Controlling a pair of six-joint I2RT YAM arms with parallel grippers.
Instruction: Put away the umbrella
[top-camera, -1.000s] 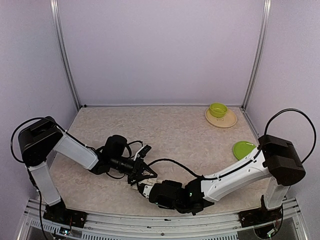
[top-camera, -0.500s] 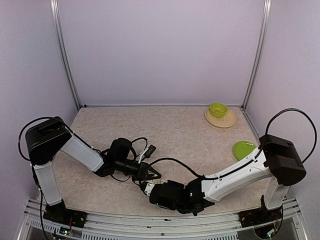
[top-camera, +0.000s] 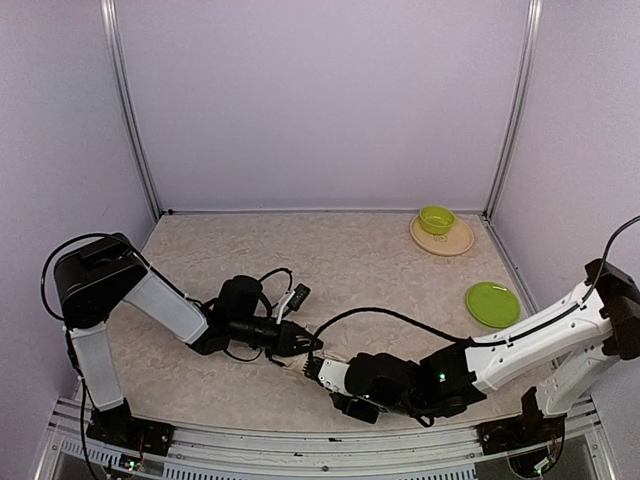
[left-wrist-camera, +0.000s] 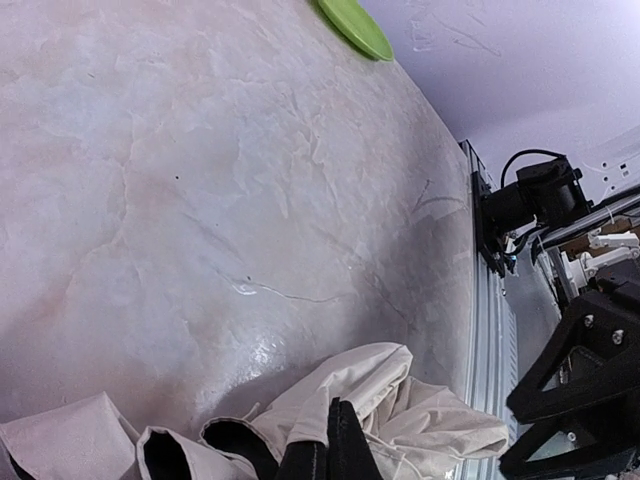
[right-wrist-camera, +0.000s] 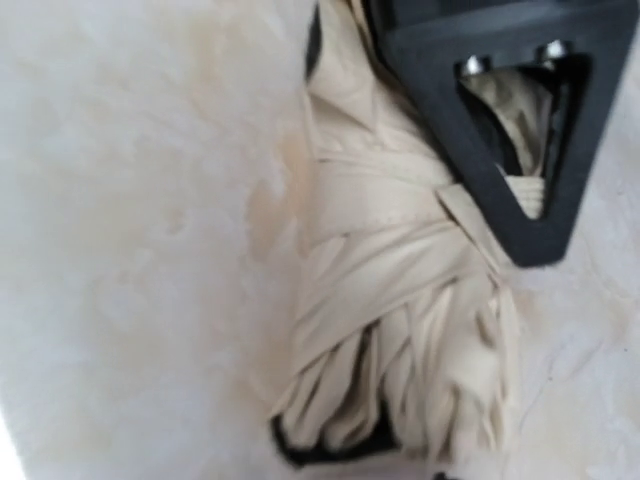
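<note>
The umbrella (right-wrist-camera: 400, 290), folded into a cream bundle with a strap wrapped around it, lies on the table (top-camera: 350, 260) near the front edge. The left gripper (left-wrist-camera: 328, 452) is clamped together on its fabric. The right gripper (top-camera: 320, 368) sits just beside it; its jaws stand apart.

I'm counting one umbrella (right-wrist-camera: 400, 290), one green bowl (top-camera: 436, 219), one tan plate (top-camera: 458, 245), one green plate (top-camera: 492, 303), and two arms: left arm (top-camera: 165, 305), right arm (top-camera: 530, 340).
</note>
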